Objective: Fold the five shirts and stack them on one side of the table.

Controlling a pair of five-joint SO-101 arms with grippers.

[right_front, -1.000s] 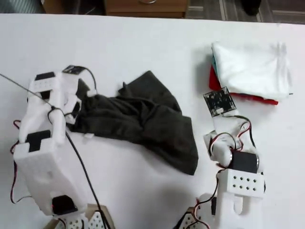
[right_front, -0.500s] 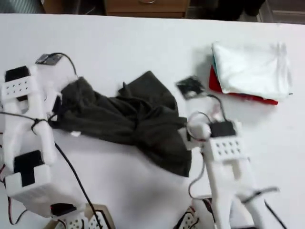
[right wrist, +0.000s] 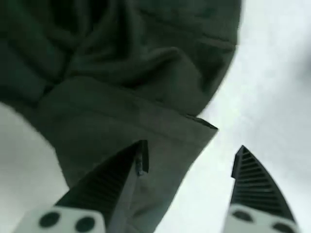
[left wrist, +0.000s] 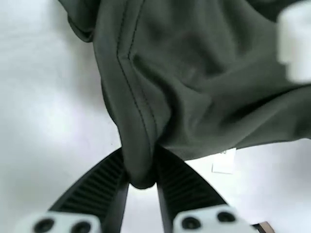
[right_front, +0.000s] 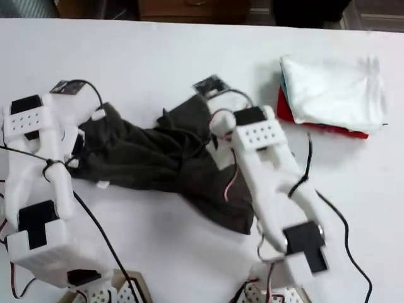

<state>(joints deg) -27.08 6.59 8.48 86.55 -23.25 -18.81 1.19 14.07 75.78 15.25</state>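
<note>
At the near edge of the desk: two white arms, bases side by side.

- Left arm: stands along the desk's left edge, with a black cable running down beside it to the near edge.
- Right arm: stretched from the near edge toward the middle of the desk, its wrist above the dark shirt.
- Dark shirt: one, unfolded and crumpled. It lies on the desk from close to the left edge to the middle, and its nearest corner reaches toward the right arm's base. A small white label sticks out at its near hem.
- Left tool: clenched on a bunched fold of the dark shirt at the shirt's left end. The cloth is pinched between both ribbed black fingers, and a stitched seam runs away from the grip.
- Right tool: released, fingers spread wide. One finger is over the shirt's hemmed edge and the other over bare desk just beside it. Whether either finger touches the cloth cannot be told.
- Stack, toward the far right corner, well apart from the dark shirt: a folded white shirt on top, with a red shirt showing beneath along the near side. A thin teal edge shows between them on the side facing the desk's middle.
- Beyond the far edge: a wooden cabinet.
</note>
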